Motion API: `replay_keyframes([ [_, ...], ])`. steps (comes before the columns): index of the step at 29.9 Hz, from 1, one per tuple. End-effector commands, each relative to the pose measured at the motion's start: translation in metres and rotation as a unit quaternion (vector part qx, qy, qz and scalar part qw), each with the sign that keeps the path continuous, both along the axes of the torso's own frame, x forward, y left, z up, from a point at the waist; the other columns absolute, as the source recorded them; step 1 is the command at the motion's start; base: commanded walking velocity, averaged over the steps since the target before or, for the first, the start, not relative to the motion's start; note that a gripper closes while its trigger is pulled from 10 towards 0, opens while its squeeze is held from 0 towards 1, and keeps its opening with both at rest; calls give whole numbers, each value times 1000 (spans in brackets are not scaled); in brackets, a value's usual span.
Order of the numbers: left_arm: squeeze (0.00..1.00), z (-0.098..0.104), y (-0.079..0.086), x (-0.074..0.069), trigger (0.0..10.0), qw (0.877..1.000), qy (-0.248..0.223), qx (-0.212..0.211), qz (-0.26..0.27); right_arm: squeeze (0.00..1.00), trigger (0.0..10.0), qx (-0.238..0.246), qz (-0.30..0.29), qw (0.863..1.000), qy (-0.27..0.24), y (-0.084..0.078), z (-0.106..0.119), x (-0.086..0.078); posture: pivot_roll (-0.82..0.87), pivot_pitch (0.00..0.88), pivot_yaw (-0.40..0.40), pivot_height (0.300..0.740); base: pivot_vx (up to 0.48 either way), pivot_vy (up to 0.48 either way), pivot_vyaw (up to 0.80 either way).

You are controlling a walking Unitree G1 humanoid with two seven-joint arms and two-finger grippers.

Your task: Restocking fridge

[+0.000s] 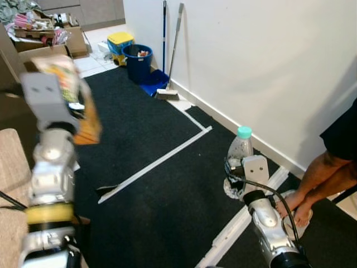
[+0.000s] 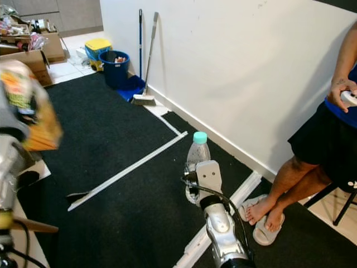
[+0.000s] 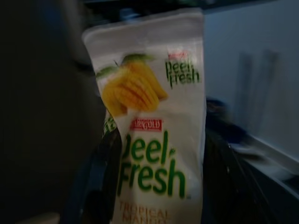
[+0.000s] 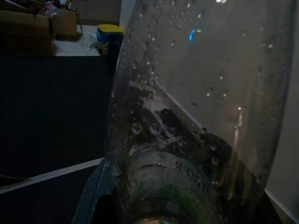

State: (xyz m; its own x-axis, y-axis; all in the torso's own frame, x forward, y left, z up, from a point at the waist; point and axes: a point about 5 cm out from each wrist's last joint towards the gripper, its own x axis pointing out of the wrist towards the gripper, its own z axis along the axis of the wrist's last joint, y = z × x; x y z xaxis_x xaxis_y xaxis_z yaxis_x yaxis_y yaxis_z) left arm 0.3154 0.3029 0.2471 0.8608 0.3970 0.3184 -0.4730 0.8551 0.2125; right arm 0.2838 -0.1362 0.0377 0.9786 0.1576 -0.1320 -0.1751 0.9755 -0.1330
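1. Left eye view: left gripper (image 1: 67, 97) raised on the robot's left, clamped on a juice carton (image 1: 78, 106), blurred orange and white, carried above the black carpet (image 1: 139, 145) near its left edge. Right gripper (image 1: 241, 167) lower on the right, clamped on a clear water bottle (image 1: 240, 148) with a teal cap, upright, above the carpet's right edge beside the white floor strip (image 1: 153, 163). White wall (image 1: 268, 67) just beyond the bottle. Broom (image 1: 170, 61) and a blue long-handled dustpan (image 1: 164, 39) leaning on that wall at the carpet's far corner, blue bin (image 1: 138, 61) and a yellow-lidded box (image 1: 120, 40) next to them. Cardboard boxes (image 1: 50, 36) of clutter past the far left corner.

2. Right eye view: same scene; a person's legs (image 2: 290, 184) in slippers at the carpet's right edge, close beside the right arm, with a hand (image 2: 340, 92) holding a small white device, seated on a dark stool (image 2: 334, 201).

3. Left wrist view: carton close up against the camera, white with a yellow fruit picture and green "Peel Fresh" lettering, dark black fingers (image 3: 110, 158) pressed on either side of its lower part; background dim and blurred.

4. Right wrist view: bottle directly before the lens, wet with droplets inside, label low down, black fingers (image 4: 96, 186) closed round its middle; carpet, strip, bin and boxes visible behind.
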Motion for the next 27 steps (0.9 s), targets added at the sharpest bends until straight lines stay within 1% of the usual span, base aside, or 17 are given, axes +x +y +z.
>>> replay_keyframes([
  [1,0,-1,19,-3,10000,998,19,16,64,0,10000,-5,-5,1000,-1,-3,-1,0,57,0,-73,740,0,0,0],
  [2,0,-1,26,-5,10000,996,20,10,85,0,10000,-5,-5,1000,-1,-3,-1,0,57,0,-73,740,0,0,0],
  [4,0,-1,26,-5,10000,996,20,10,85,0,10000,-5,-5,1000,-1,-3,-1,0,57,0,-73,740,0,0,0],
  [6,0,0,44,-12,10000,992,21,-5,125,0,10000,-6,-6,1000,0,-5,-2,0,56,0,-74,740,0,0,0],
  [7,0,0,44,-12,10000,992,21,-5,125,0,10000,-6,-6,1000,0,-5,-2,0,56,0,-74,740,0,0,0],
  [8,0,-1,52,-14,10000,990,21,-15,139,0,10000,-7,-7,1000,1,-5,-2,-1,57,0,-76,740,0,0,0],
  [9,0,-1,52,-14,10000,990,21,-15,139,0,10000,-7,-7,1000,1,-5,-2,-1,57,0,-76,740,0,0,0],
  [10,0,-6,69,-20,10000,982,25,-55,178,0,10000,-8,-7,1000,2,-6,-3,-1,57,0,-76,740,0,0,0],
  [12,0,-6,69,-20,10000,982,25,-55,178,0,10000,-8,-7,1000,2,-6,-3,-1,57,0,-76,740,0,0,0],
  [13,0,-10,75,-23,10000,977,28,-66,199,0,10000,-9,-7,1000,3,-6,-3,-1,58,0,-76,740,0,0,0],
  [14,0,-10,75,-23,10000,977,28,-66,199,0,10000,-9,-7,1000,3,-6,-3,-1,58,0,-76,740,0,0,0],
  [18,0,-26,93,-36,10000,954,43,-71,289,0,10000,-9,-6,1000,4,-5,-4,-1,57,0,-79,740,0,0,0],
  [19,0,-26,93,-36,10000,954,43,-71,289,0,10000,-9,-6,1000,4,-5,-4,-1,57,0,-79,740,0,0,0],
  [21,0,-32,99,-40,10000,947,46,-75,310,0,10000,-9,-5,1000,4,-4,-4,-1,56,0,-80,740,0,0,0],
  [22,0,-32,99,-40,10000,947,46,-75,310,0,10000,-9,-5,1000,4,-4,-4,-1,56,0,-80,740,0,0,0],
  [23,0,-36,103,-43,10000,942,49,-75,323,0,10000,-9,-5,1000,4,-3,-4,-2,52,0,-80,740,0,0,0],
  [27,0,-44,111,-50,10000,936,56,-69,341,0,10000,-10,-5,1000,4,-4,-4,-2,51,0,-81,740,0,0,0],
])
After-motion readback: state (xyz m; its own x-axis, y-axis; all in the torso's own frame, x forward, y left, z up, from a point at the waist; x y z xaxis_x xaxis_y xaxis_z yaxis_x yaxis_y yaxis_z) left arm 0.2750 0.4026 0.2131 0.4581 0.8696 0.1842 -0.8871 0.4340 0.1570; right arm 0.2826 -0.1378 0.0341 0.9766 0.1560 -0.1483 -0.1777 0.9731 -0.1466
